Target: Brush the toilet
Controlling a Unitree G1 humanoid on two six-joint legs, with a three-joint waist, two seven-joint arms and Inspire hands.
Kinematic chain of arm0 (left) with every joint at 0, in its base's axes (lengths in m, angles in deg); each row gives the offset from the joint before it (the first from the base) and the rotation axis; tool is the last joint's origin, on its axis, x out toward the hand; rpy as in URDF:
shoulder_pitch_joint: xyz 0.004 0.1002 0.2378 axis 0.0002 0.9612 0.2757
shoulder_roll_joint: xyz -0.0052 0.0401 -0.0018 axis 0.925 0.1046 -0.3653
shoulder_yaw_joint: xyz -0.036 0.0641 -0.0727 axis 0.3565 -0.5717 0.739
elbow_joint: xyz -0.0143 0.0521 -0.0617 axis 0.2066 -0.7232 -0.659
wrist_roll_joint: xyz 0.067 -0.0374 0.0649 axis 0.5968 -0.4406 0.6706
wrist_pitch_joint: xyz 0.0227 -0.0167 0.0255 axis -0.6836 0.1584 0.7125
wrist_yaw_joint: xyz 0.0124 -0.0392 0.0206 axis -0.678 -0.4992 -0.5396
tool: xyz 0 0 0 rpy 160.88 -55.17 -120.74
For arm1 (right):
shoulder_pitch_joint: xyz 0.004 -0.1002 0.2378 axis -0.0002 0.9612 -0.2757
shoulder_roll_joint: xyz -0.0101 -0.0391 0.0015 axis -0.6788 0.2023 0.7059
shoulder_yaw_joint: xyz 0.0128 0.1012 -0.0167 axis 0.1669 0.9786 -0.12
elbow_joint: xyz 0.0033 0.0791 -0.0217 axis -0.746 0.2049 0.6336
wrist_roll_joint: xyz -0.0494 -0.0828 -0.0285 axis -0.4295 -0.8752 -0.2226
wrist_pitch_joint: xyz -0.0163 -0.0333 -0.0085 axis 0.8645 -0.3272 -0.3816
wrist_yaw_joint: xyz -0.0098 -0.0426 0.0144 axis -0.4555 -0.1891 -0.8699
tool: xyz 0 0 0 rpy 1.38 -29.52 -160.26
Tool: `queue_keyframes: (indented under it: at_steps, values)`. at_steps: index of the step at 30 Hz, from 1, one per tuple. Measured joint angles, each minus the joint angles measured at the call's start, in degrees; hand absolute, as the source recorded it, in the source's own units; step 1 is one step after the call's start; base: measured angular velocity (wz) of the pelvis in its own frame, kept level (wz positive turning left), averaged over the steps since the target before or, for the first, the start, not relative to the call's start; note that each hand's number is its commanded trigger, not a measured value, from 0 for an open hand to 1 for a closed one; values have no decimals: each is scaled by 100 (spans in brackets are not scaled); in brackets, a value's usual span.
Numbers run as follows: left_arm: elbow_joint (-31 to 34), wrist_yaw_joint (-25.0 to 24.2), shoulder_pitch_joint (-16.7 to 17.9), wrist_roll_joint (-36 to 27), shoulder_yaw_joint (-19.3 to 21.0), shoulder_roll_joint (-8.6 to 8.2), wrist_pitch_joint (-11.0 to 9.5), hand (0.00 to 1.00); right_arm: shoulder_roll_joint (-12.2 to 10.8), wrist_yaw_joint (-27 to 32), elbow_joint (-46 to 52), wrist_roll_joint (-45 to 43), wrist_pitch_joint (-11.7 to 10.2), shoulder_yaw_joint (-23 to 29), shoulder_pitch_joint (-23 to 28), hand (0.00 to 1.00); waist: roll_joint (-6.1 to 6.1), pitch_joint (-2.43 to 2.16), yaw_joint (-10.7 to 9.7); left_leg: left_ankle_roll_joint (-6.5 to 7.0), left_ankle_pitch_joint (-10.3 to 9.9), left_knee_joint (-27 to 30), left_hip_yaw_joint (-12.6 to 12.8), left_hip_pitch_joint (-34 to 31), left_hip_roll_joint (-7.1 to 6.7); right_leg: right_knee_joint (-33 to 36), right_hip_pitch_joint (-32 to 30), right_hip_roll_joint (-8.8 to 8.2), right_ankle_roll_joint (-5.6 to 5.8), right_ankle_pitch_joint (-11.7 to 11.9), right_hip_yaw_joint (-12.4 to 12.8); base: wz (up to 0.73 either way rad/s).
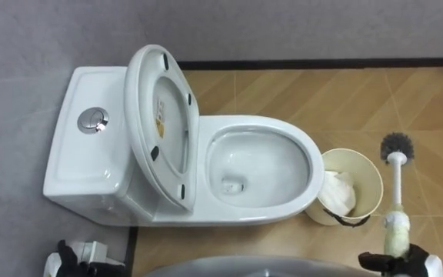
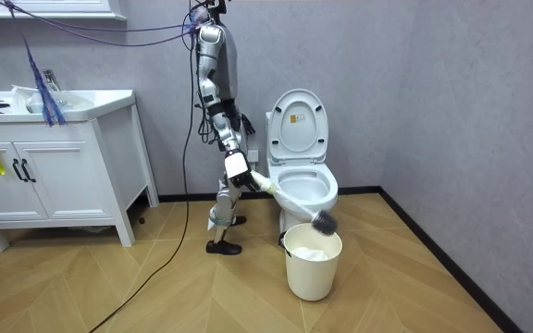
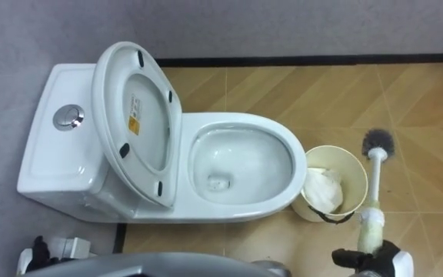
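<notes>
Bottom edge of the eye views crops the right hand (image 1: 406, 264), closed round the toilet brush (image 1: 396, 181) and hiding the handle's end. The left hand (image 1: 74, 258) is cropped at the same edge, lower left. The toilet (image 1: 312, 165) rim overlaps one side of the waste bin (image 1: 369, 173). Print on the lid's sticker (image 1: 160, 115) is too small to read. The vanity cabinet (image 2: 63, 176) runs off the room view's left.

The wood floor (image 1: 283, 92) bears toilet (image 1: 312, 185) and bin (image 1: 371, 185) (just beside it).
</notes>
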Motion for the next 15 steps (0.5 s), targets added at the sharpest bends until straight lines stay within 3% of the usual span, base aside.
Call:
queue_keyframes:
  at_steps: [15]
  values:
    - [-236, -65, -27, 27, 25, 27, -42, 0, 2, -30, -446, 60, -70, 11, -194, 0, -121, -7, -5, 0, 0, 3, -24, -26, -13, -78, 7, 4, 1, 2, -3, 0]
